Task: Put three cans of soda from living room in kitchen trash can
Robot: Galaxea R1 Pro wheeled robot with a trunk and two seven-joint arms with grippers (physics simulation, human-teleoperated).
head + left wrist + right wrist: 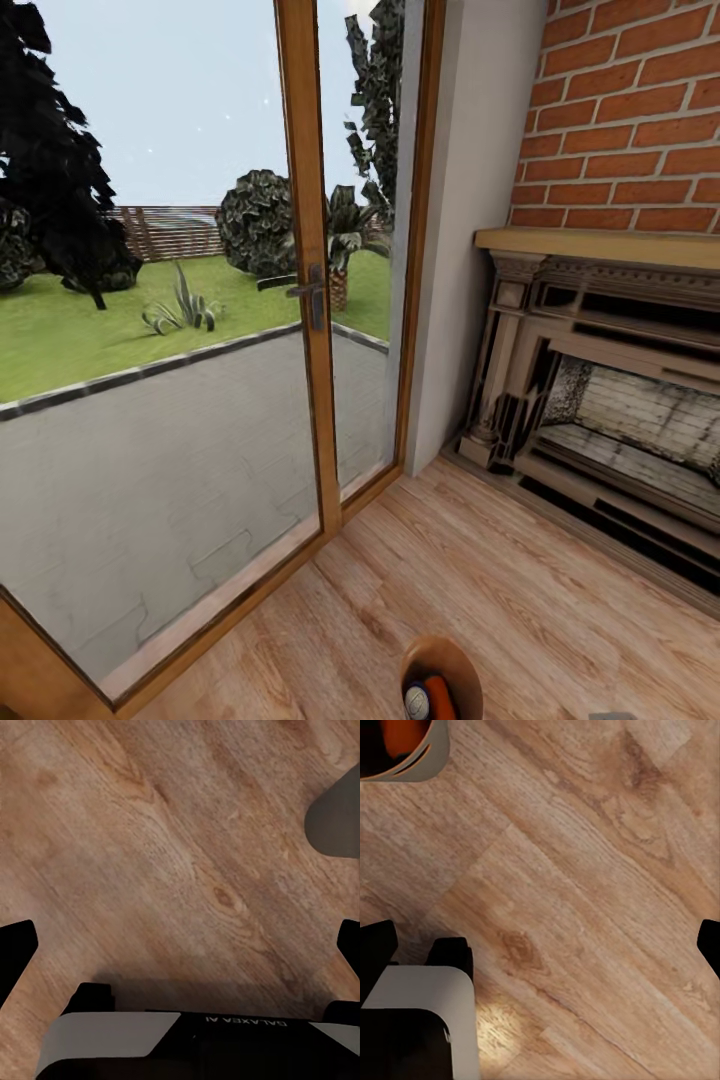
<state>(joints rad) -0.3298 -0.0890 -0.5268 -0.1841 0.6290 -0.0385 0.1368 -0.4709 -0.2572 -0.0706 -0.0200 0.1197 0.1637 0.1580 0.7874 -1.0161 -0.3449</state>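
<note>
Both sets of fingers [15, 956] [375, 945] spread wide, empty over wood floor [180, 855]; bin [441, 670] close ahead by the base with an orange can [438, 697] inside, so better to steer wide of fireplace [600, 400] and glass door [310, 300].

Ahead of me stands a glass door [200, 330] in a light wooden frame, with a dark lever handle [312, 292] on its middle post. Through the panes I see a grey paved patio [170, 450], a lawn [120, 330], dark shrubs [262, 220], a spiky plant [182, 310] and a slatted fence [170, 232] under a pale sky. To my right is a red-brick wall [630, 110] above a carved fireplace [610, 390]. Light wood floor [500, 600] runs below me.
</note>
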